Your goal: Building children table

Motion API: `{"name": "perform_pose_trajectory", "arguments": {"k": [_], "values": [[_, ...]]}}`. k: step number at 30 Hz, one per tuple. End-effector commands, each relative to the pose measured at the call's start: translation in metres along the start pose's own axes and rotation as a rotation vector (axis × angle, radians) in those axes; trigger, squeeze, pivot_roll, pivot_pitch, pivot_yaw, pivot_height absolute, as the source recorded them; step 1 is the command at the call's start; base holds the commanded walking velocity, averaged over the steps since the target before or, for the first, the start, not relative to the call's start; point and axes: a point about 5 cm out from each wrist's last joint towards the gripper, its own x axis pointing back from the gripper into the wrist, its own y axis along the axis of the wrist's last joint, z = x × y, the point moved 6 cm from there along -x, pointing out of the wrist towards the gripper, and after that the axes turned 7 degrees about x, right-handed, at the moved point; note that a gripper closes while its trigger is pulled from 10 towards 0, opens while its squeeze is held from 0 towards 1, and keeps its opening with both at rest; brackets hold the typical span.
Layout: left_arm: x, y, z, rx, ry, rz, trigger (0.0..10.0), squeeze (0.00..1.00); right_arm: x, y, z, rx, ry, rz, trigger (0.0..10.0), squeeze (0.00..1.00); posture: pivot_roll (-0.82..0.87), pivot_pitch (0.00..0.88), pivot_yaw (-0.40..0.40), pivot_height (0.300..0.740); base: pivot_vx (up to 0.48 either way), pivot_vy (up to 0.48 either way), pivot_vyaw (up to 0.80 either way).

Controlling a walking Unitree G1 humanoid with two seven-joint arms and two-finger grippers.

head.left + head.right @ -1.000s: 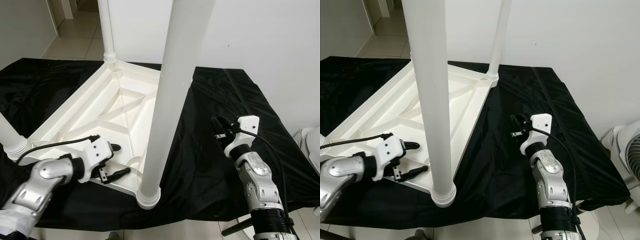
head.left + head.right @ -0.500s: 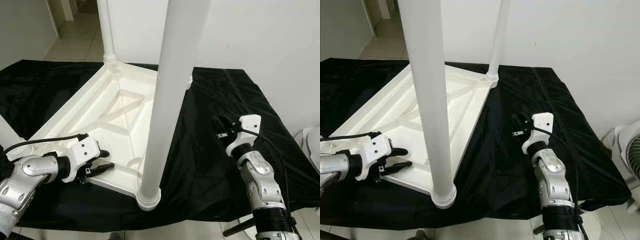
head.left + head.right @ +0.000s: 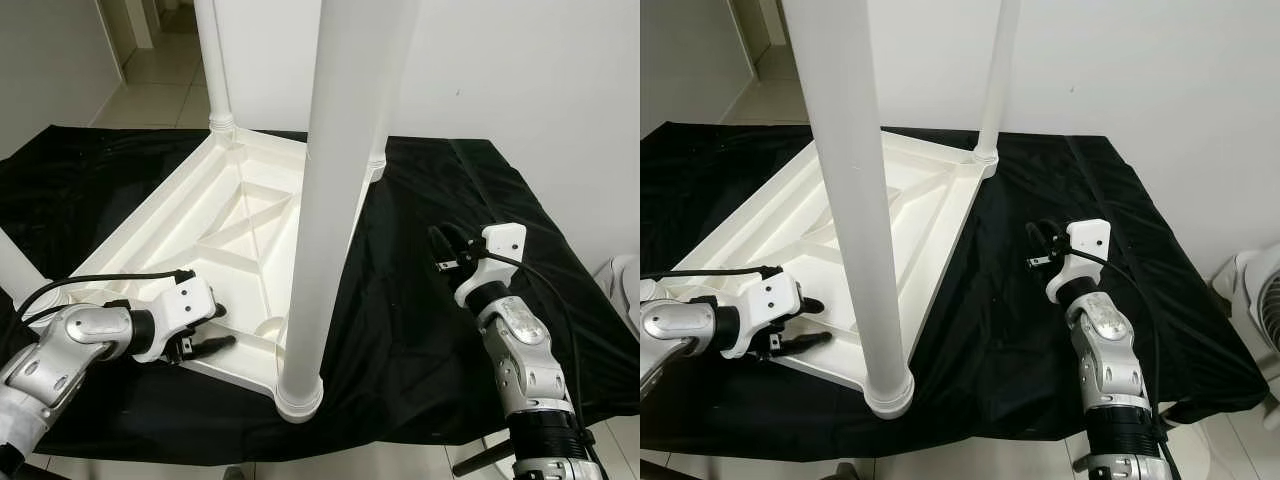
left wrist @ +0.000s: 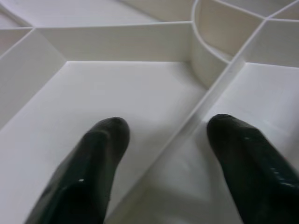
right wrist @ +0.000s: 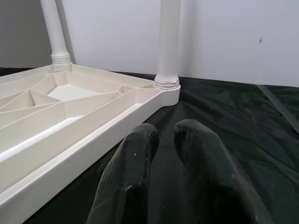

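Note:
The white children's table [image 3: 240, 215] lies upside down on a black cloth [image 3: 430, 330]. Its legs stand upright: the near leg [image 3: 320, 200], a far left leg [image 3: 215, 60], a far right leg [image 3: 995, 80] and a left corner leg [image 3: 15, 265]. My left gripper [image 3: 218, 326] is open at the tabletop's near edge. In the left wrist view its fingers [image 4: 93, 158] stand on either side of a white rib [image 4: 201, 116]. My right gripper [image 3: 443, 250] is shut and holds nothing. It hovers over the cloth to the right of the table, pointing toward the far right leg [image 5: 168, 42].
The cloth-covered surface ends near my body and at the right. A white fan [image 3: 1255, 300] stands on the floor to the right. A white wall rises behind the table, and a tiled floor [image 3: 150, 100] shows at the far left.
My left gripper drew back to the left along the tabletop's near edge, then came slightly forward again. It has stayed open. The right gripper has barely moved.

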Motion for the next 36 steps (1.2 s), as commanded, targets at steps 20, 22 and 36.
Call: {"name": "perform_pose_trajectory", "arguments": {"k": [20,22,36], "values": [[-0.01,-0.021,-0.044,0.082,-0.425,0.13,0.0,0.0,-0.001,0.011,-0.012,0.016,-0.038,-0.034,10.0,0.0,0.07,0.014,-0.006,0.74,0.0,0.0,0.0],[-0.011,-0.021,-0.043,0.092,-0.418,0.123,0.0,0.0,-0.001,0.011,-0.012,0.016,-0.039,-0.035,10.0,0.0,0.07,0.013,-0.007,0.74,0.0,0.0,0.0],[-0.022,-0.016,-0.036,0.108,-0.333,0.063,0.0,0.0,-0.001,0.013,-0.015,0.02,-0.047,-0.039,10.0,0.0,0.06,0.018,-0.006,0.74,0.0,0.0,0.0]]}}
